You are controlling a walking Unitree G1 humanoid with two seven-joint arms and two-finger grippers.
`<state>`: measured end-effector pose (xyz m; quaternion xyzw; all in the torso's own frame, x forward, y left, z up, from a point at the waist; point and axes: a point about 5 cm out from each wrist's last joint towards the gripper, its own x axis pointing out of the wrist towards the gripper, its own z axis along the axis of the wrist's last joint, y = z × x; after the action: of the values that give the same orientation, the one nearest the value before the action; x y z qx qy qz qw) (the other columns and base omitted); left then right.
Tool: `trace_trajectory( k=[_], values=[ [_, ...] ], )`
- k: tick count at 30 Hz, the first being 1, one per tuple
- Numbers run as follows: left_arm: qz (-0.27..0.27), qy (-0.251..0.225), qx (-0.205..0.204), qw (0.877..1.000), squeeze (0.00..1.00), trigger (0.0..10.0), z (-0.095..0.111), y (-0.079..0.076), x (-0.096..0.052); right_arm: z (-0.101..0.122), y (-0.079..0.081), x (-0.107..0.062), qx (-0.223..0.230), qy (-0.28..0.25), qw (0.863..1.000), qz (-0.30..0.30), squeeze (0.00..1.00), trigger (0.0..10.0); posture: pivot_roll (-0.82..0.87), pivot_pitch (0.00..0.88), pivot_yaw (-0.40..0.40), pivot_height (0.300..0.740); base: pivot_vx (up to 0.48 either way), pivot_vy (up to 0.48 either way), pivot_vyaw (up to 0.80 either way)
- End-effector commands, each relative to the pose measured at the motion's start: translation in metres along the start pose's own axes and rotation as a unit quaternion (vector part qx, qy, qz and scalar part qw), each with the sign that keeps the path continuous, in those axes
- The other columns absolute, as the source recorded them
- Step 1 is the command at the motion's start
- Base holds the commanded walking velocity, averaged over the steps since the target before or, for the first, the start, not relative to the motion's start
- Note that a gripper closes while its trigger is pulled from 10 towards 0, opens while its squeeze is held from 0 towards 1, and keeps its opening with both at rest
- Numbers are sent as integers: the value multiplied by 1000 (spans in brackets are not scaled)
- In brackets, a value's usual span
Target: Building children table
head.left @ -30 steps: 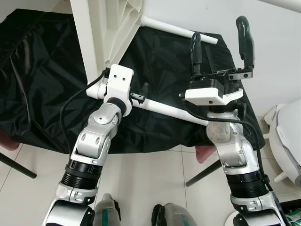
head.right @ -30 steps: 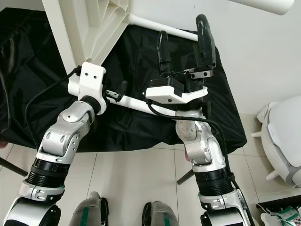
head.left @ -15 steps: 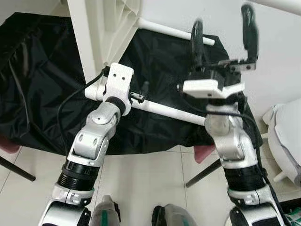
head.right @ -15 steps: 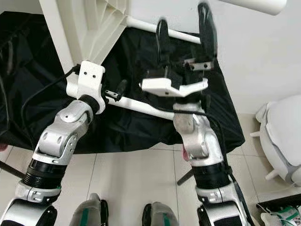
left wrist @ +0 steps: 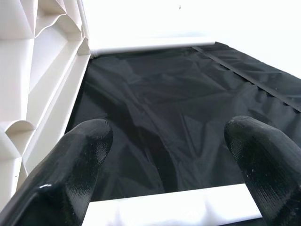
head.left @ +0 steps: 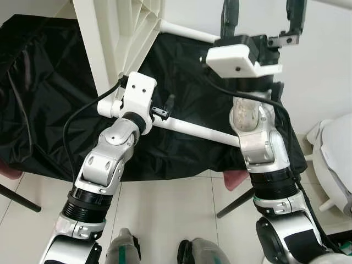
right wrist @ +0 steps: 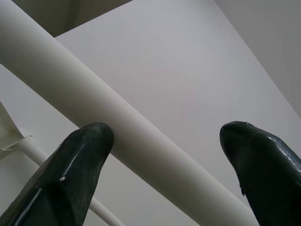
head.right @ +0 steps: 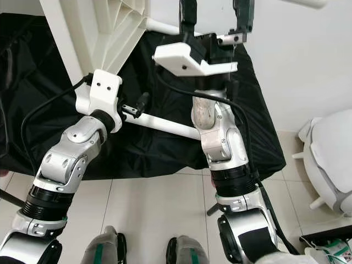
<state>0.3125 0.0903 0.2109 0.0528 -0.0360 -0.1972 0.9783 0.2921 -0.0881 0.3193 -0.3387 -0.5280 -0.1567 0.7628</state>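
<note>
The right gripper (head.left: 263,14) is raised high at the top of the left eye view, its two black fingers wide apart and holding nothing, above the black sheet (head.left: 49,93) that covers the surface. The left gripper (head.left: 165,110) sits lower, at the near end of a white table leg (head.left: 201,131) that lies across the sheet — from here I cannot tell whether its fingers are closed on it. Three white tubes can be counted in this view: that lying leg, a second leg (head.left: 190,33) socketed into the corner of the upturned white table top (head.left: 118,38) and jutting out over the sheet, and the edge of a third at the upper right corner. A white plastic object (head.left: 335,159) stands on the tiled floor (head.left: 165,214) to the right. The right eye view gives the same scene, with the robot's two feet (head.right: 146,250) at the bottom. In the left wrist view, the two black fingertips (left wrist: 70,160) stand apart with the lying leg (left wrist: 174,207) crossing between them, touching neither clearly; beyond it lie the black sheet (left wrist: 164,108), the ribbed underside of the table top (left wrist: 37,70) and the socketed leg (left wrist: 150,44). In the right wrist view, the two fingers (right wrist: 66,174) are spread — one thick white tube (right wrist: 117,132) runs diagonally past them against a pale wall (right wrist: 188,66).
</note>
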Motion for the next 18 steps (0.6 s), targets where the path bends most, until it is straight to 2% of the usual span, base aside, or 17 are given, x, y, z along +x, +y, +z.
trace_trajectory(
  k=[1,5,11,18],
  values=[
    [-97,-2,3,995,0,10000,4,-11,-1,0,2,9,-7,0,1000,2,0,10000,21,62,-53,740,0,0,0],
    [-96,-3,4,995,0,10000,5,-10,0,2,5,16,-6,-6,1000,5,0,10000,20,64,-53,740,0,0,0],
    [-93,-7,6,996,0,10000,8,-10,-2,0,14,5,-25,-17,999,36,0,10000,26,72,-57,740,0,0,0],
    [-93,-4,4,996,0,10000,7,-9,-3,-2,18,1,-29,-15,996,87,0,10000,24,75,-55,740,0,0,0]
  ],
)
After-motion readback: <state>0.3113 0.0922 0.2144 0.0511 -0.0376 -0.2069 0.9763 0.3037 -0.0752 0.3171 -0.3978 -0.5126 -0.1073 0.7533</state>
